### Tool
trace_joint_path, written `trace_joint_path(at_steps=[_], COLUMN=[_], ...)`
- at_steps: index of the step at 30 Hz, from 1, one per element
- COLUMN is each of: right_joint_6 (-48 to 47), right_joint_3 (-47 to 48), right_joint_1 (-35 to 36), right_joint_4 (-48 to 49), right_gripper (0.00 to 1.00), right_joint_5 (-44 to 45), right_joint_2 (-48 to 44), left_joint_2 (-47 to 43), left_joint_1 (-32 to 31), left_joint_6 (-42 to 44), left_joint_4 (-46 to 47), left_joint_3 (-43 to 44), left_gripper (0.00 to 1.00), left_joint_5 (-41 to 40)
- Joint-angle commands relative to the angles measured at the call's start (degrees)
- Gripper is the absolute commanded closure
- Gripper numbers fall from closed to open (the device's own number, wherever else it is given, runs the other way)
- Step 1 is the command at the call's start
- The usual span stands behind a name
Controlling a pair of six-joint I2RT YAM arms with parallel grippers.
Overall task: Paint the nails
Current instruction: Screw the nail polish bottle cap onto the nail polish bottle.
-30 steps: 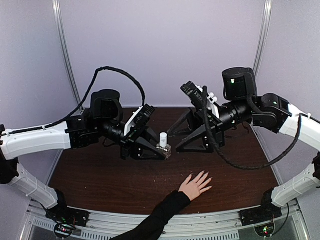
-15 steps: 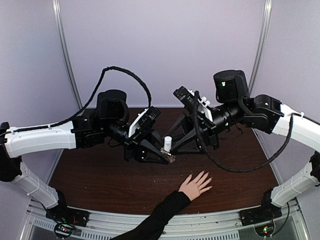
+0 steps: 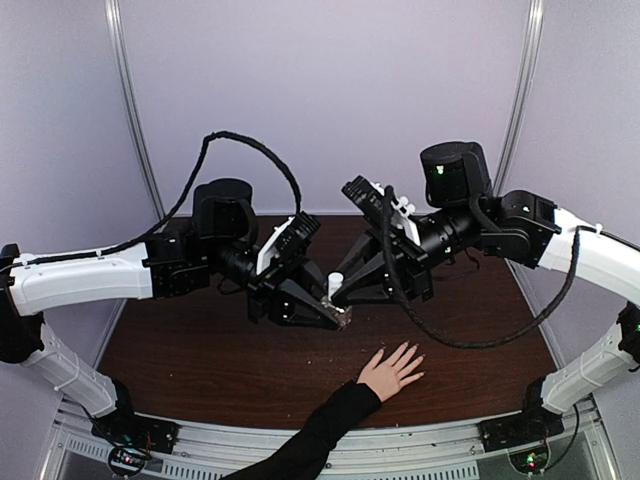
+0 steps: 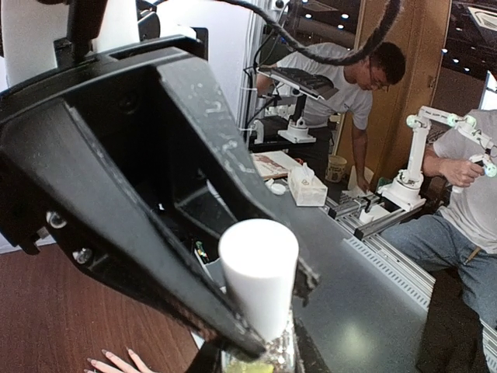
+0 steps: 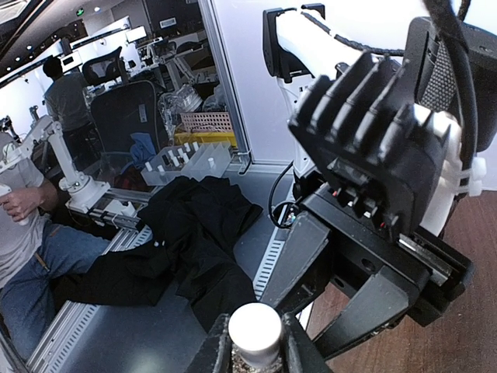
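The left gripper (image 3: 338, 318) is clamped on a small glass bottle (image 4: 250, 364) and holds it above the table (image 3: 200, 360), with the white cap (image 4: 258, 272) standing up. The right gripper (image 5: 255, 350) has its two fingers close on either side of that cap. From its own camera they look to be touching it, but I cannot tell whether they have really bitten down yet.

Below the two grippers and a little nearer the front edge, a person's hand (image 3: 390, 372) lies flat on the table with its fingers spread and a black sleeve (image 3: 320, 435) behind it. The nails (image 3: 412, 352) at the fingertips are bare as far as I can see, and nothing is near them.

To my eye the cap is the risk here. If the right gripper twists or pulls off-line, the smooth bottle could turn or slip in the left one and tip polish onto the wood. The two grippers are also crowded nose to nose, so a careless move could knock them together. The nails are narrow, so a loaded brush brought down crookedly would smear skin.
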Motion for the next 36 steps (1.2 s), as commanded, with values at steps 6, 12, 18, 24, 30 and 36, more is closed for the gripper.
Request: trace_joint_path(at_steps=[6,12,18,24,30,36], right_joint_6=[-2.38,-4.32,-5.09,-4.24,-2.42,-0.31], right_joint_3=[1.31,1.50,1.45,1.73,2.50,2.18], right_joint_1=[0.55,0.78,0.87,0.91,0.94,0.96], right_joint_4=[-2.47,-5.73,-7.59,-8.05,-8.38,-6.73], right_gripper=[0.83,0.85,0.85,0.85,0.85,0.83], right_joint_5=[1.10,5.43,9.13,15.33,23.64,31.50], right_joint_2=[-0.17,-0.04,0.72,2.18,4.59,5.69], left_joint_2=[-2.10,-4.79,-7.45,-8.65,-7.50,-5.66], left_joint_1=[0.05,0.29,0.73,0.79,0.76,0.75], left_joint_6=[-0.54,1.17,1.95,2.32,0.24,-1.94], left_joint_4=[4.25,2.46,2.51,1.76,3.87,7.91], left_joint_3=[-0.12,-1.23,-2.75,-2.84,-3.43,-4.54], left_gripper=[1.00,1.00,1.00,1.00,1.00,1.00], left_joint_5=[-4.93,-14.97,-24.01,-35.52,-48.28,-56.27])
